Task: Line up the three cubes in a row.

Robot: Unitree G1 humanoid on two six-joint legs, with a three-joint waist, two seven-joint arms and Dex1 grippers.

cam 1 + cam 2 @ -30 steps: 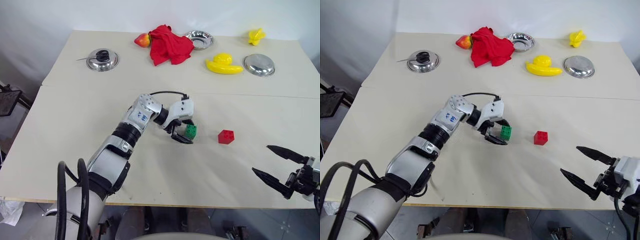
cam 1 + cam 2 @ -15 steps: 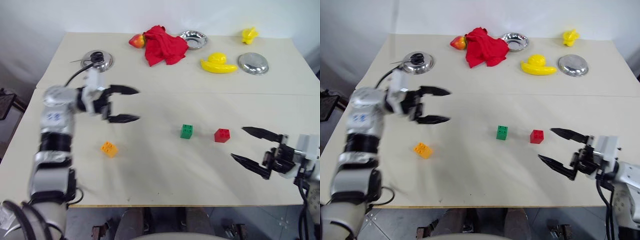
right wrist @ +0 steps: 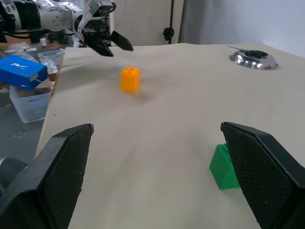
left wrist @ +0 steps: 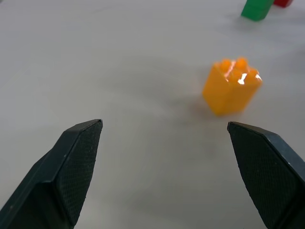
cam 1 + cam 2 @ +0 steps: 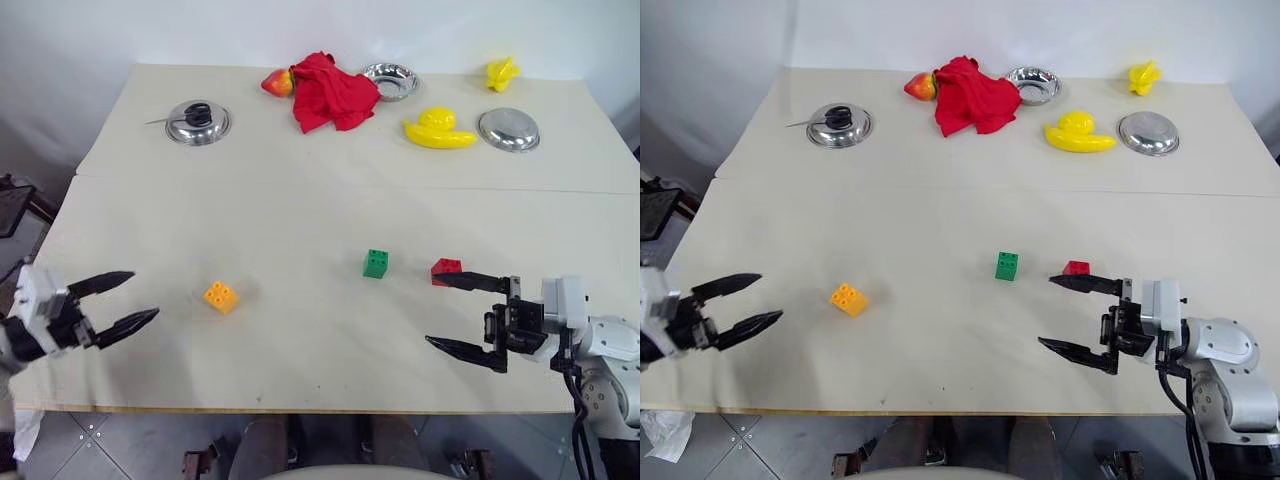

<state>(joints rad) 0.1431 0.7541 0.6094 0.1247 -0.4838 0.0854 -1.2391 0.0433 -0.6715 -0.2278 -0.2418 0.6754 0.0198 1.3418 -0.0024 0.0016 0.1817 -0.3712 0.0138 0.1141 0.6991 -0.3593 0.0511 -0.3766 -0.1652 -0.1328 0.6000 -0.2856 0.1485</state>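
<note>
My right hand [image 5: 462, 316] sits in front of the red cube [image 5: 445, 267], so I can see just its top part. In my left wrist view the red cube [image 4: 283, 2] is cut off at the edge. The red cloth [image 5: 330, 88] lies beside a small red and yellow fruit [image 5: 277, 82].

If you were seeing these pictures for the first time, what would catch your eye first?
Three small studded plastic cubes on the near half of the pale table: orange-yellow cube to the left, green cube in the middle, red cube just right of it. Open black claws flank them, the left claw and the right claw.
</note>
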